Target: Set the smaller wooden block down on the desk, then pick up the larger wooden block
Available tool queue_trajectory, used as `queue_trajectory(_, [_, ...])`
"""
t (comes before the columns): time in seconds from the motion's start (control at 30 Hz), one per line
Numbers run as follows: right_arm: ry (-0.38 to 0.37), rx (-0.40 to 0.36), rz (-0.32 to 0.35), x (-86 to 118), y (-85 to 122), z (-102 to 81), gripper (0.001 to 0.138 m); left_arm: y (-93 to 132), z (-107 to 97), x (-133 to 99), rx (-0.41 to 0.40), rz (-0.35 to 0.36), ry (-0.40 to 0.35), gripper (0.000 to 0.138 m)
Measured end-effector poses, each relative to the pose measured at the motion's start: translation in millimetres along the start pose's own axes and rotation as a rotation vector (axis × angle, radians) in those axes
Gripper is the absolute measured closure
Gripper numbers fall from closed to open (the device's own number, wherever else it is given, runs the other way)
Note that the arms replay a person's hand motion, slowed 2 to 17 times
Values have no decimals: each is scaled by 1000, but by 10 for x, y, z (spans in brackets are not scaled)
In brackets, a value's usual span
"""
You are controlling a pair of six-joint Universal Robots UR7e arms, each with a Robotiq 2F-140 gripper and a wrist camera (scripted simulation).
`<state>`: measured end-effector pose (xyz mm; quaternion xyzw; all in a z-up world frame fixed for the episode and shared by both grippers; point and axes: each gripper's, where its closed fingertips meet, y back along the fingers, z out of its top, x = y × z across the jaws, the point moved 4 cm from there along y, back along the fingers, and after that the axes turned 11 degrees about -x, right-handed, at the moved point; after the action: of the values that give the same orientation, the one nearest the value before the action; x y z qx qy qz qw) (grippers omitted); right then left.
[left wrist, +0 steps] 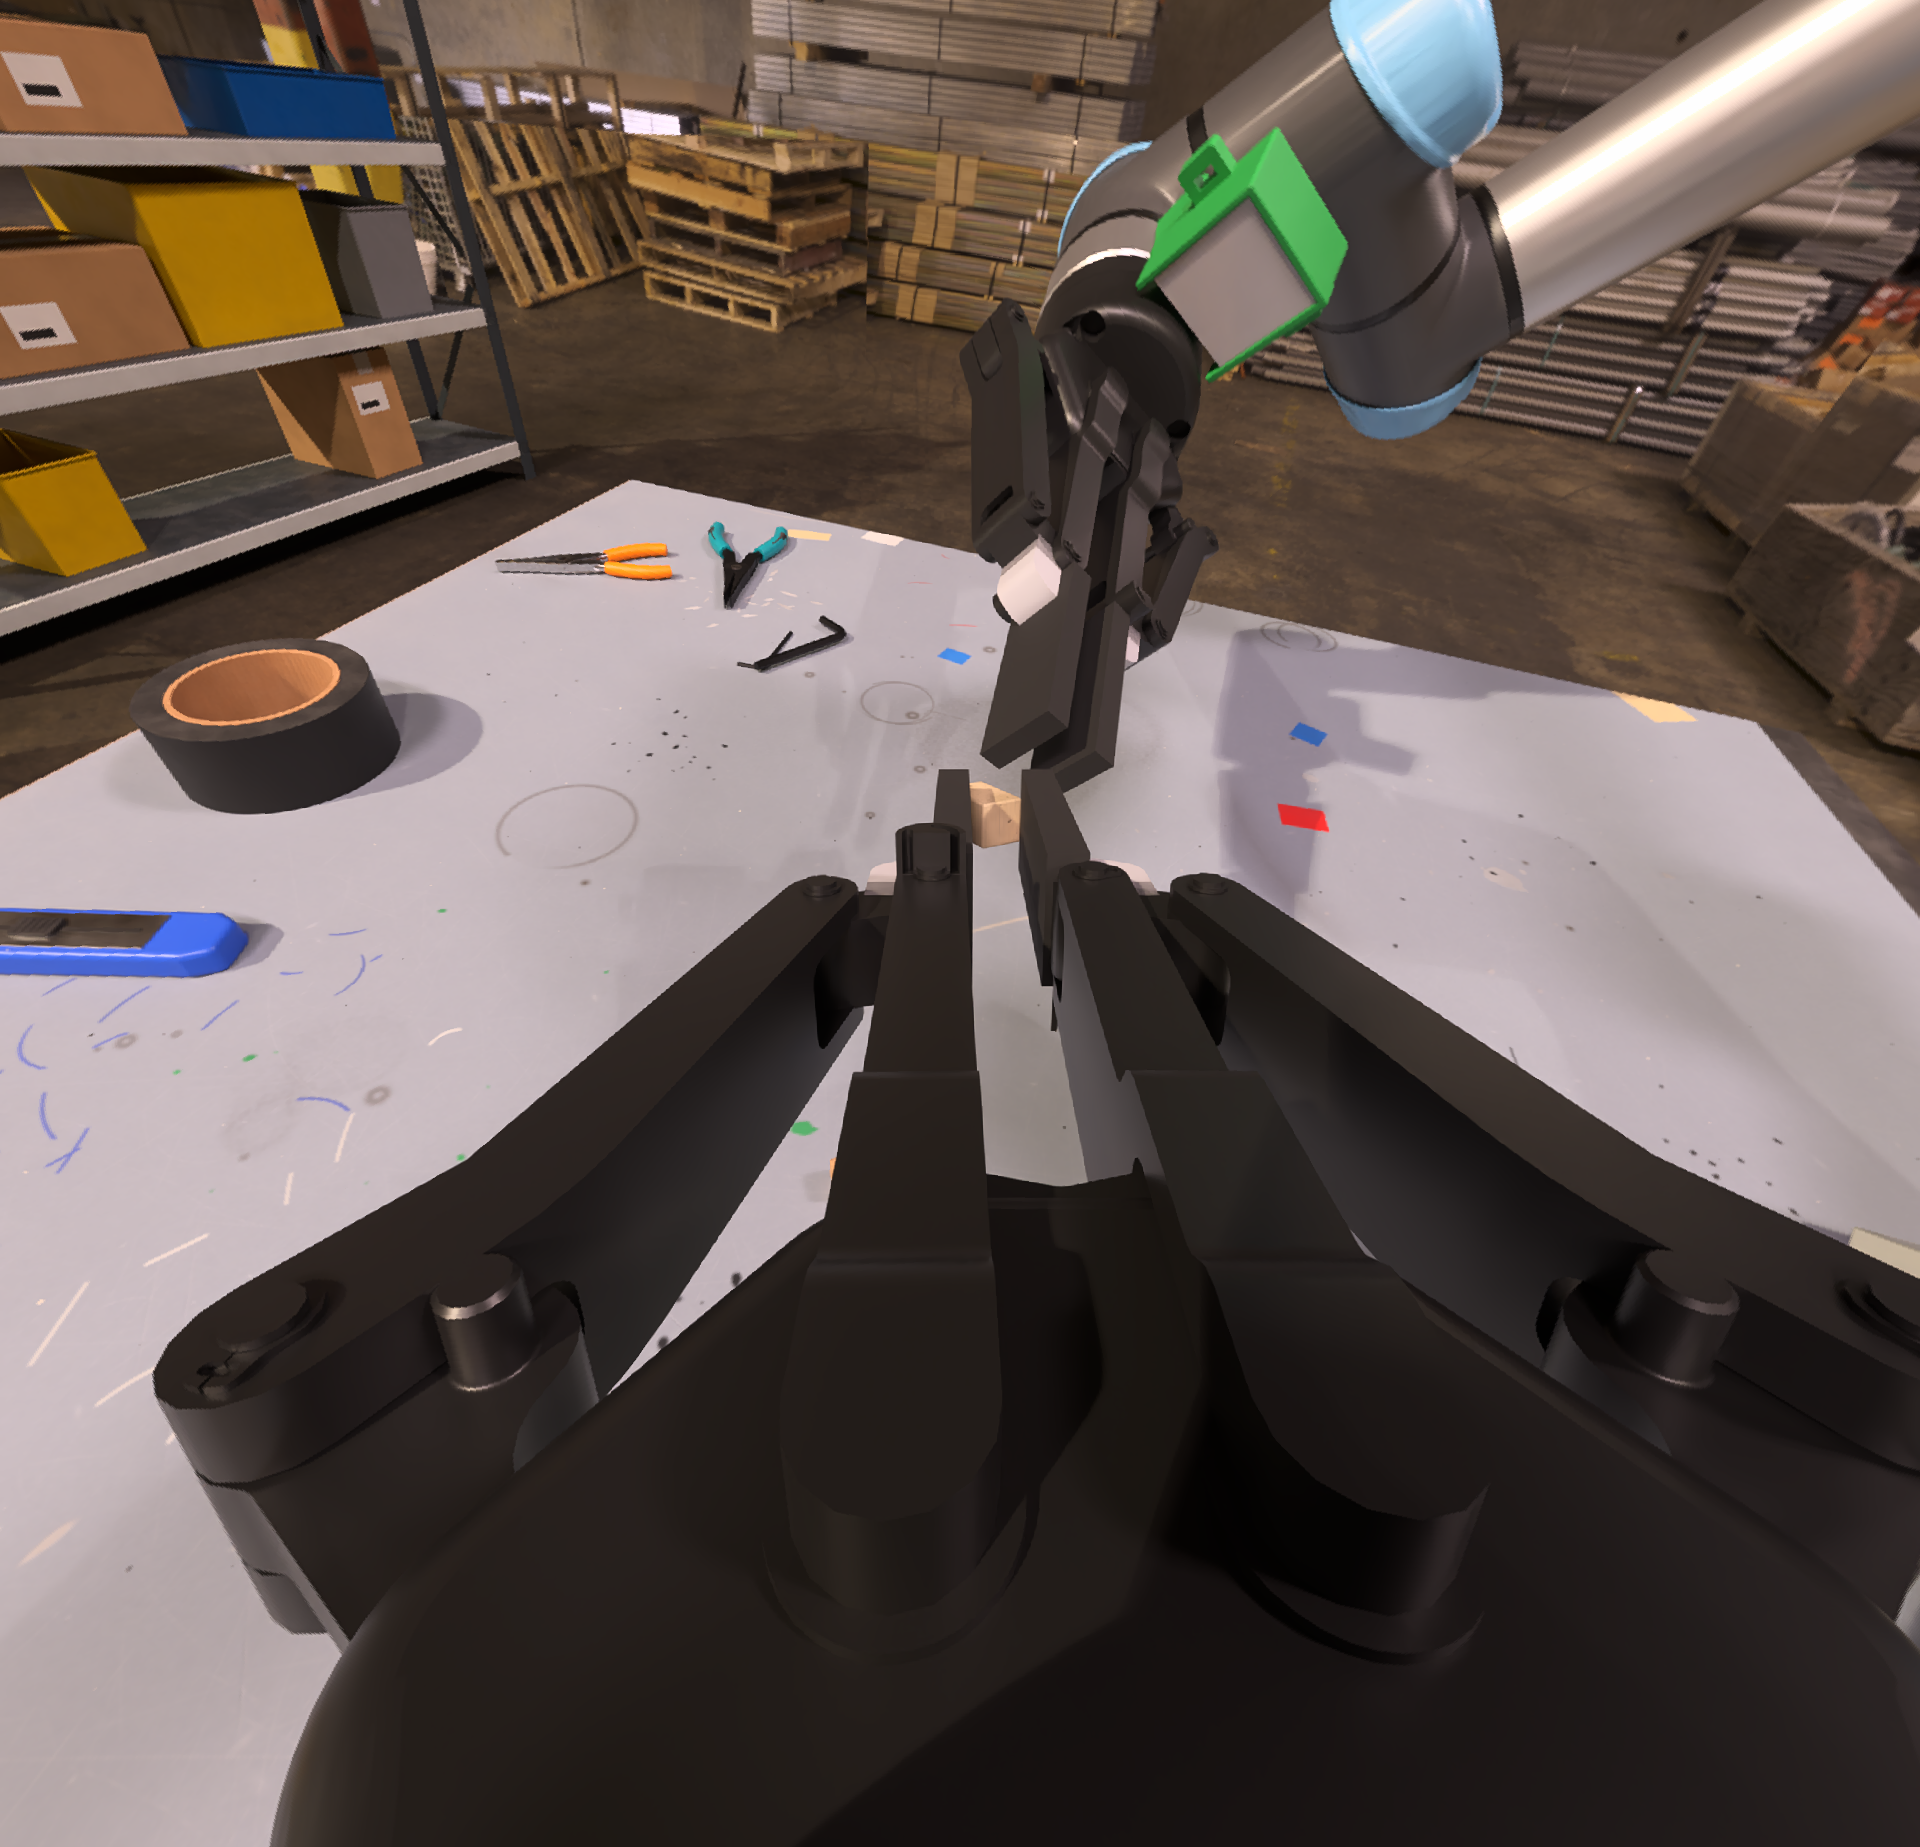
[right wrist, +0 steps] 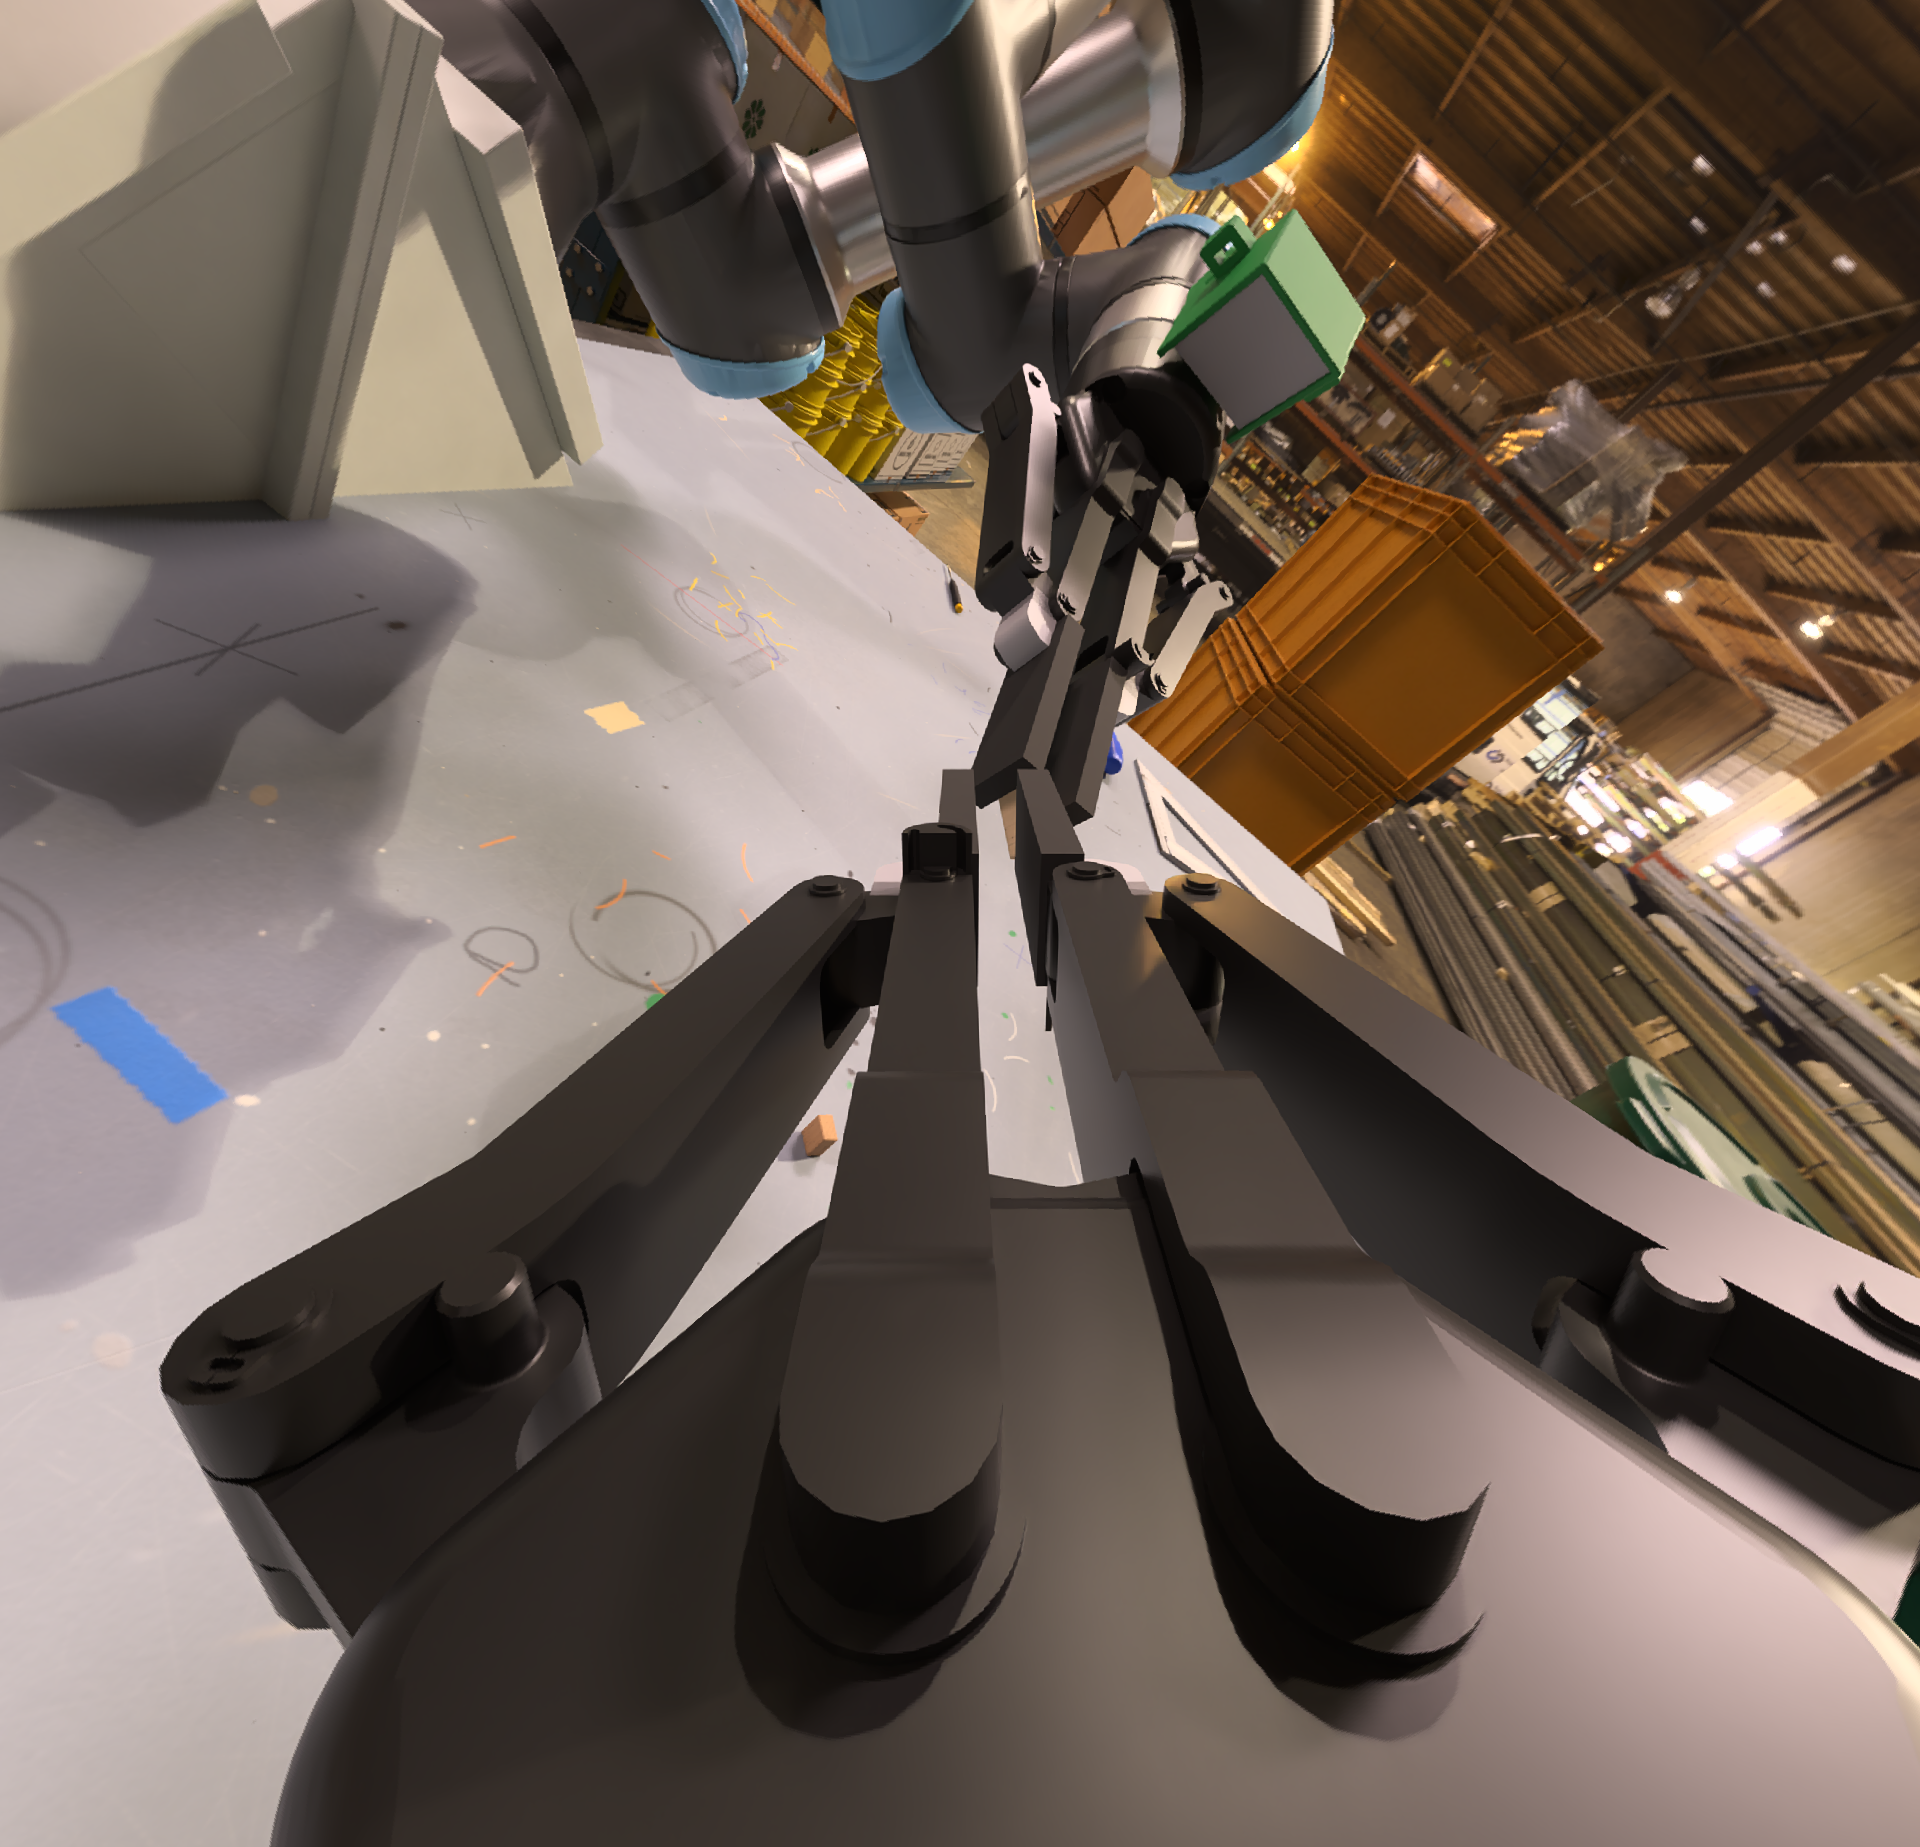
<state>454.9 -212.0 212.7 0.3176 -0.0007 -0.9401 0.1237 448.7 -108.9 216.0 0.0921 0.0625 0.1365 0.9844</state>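
cardboard boxes with white labels (black marks), nothing legible

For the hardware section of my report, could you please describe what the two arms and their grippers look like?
Both arms match: brushed silver tubes, dark grey joint housings and pale blue end caps. A green-framed grey box sits at each wrist. The left gripper and right gripper are matte black two-finger linkage types with flat rectangular fingertip pads, round pivot pins and small white knuckle pieces. No loose cables show.
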Motion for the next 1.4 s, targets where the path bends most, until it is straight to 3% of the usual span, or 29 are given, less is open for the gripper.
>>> queue_trajectory(0.73, [-237,67,62,-153,129,-245,127,-190,-220,115,108,61,-38,125])
queue_trajectory(1.4, [-270,164,33,-299,285,-518,127,-428,-538,242,229,88,-28,125])
